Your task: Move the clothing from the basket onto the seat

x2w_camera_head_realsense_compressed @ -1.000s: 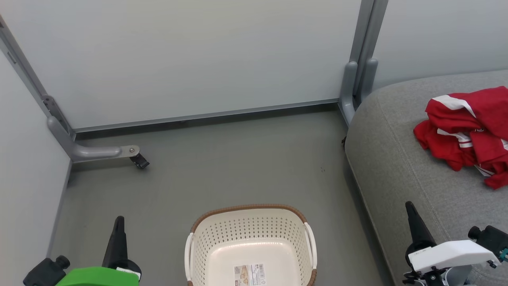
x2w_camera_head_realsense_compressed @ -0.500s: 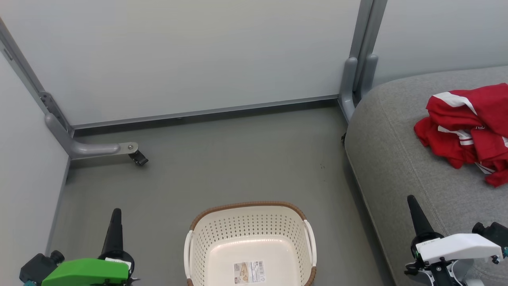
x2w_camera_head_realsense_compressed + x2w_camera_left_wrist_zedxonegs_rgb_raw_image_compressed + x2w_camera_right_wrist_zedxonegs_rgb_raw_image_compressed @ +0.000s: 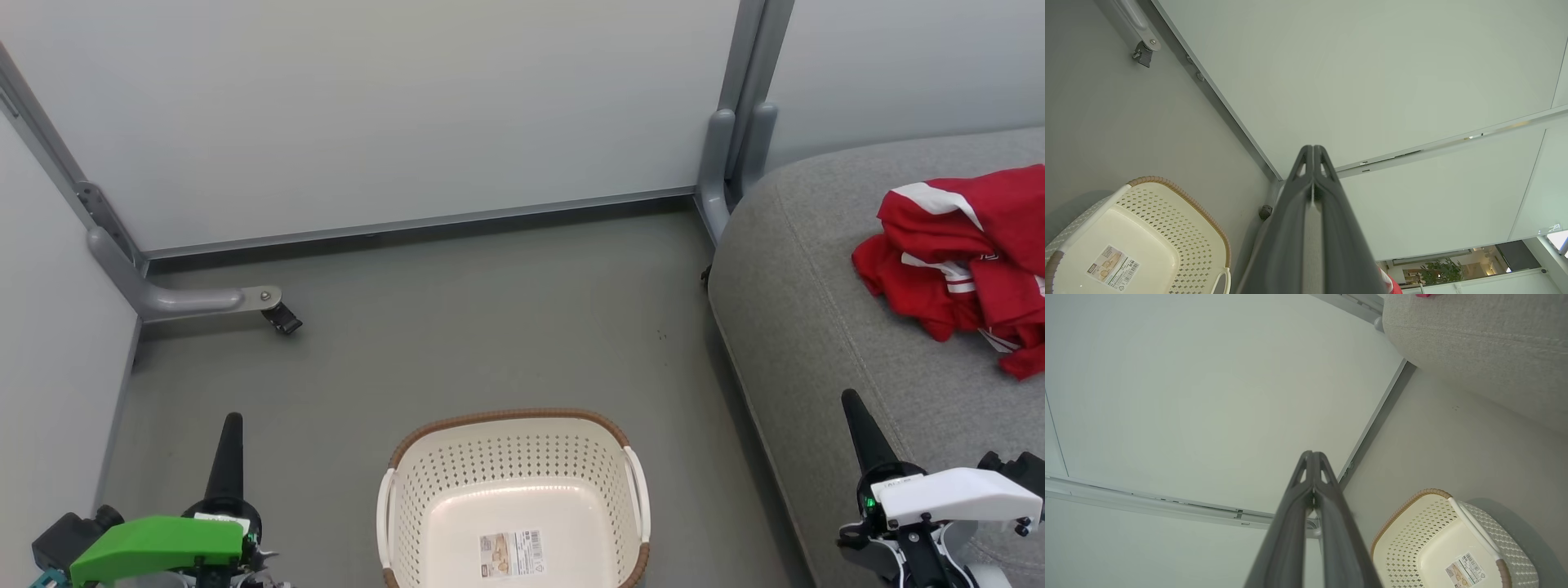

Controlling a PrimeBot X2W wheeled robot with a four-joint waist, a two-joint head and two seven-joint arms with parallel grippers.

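Observation:
The red clothing point(image 3: 967, 261) with white panels lies bunched on the grey seat point(image 3: 824, 327) at the right. The cream basket point(image 3: 513, 498) stands on the floor at the bottom middle, holding nothing but the paper label on its bottom; it also appears as the basket point(image 3: 1147, 241) and the basket point(image 3: 1453, 543) in the wrist views. My left gripper point(image 3: 229, 425) is shut at the lower left, beside the basket. My right gripper point(image 3: 849, 400) is shut at the lower right, over the seat's front part. Both point forward and hold nothing. In the wrist views the left gripper point(image 3: 1312, 149) and right gripper point(image 3: 1312, 455) show fingers pressed together.
Pale partition panels stand behind and to the left. A grey partition foot with a caster point(image 3: 282, 318) lies on the floor at the left, and a grey post point(image 3: 739, 131) rises beside the seat's back corner. Grey floor point(image 3: 490, 327) spreads between basket and panels.
The whole head view has shifted a little, so the camera moved. Both grippers sit slightly higher in the picture. The clothing, basket and seat have not moved.

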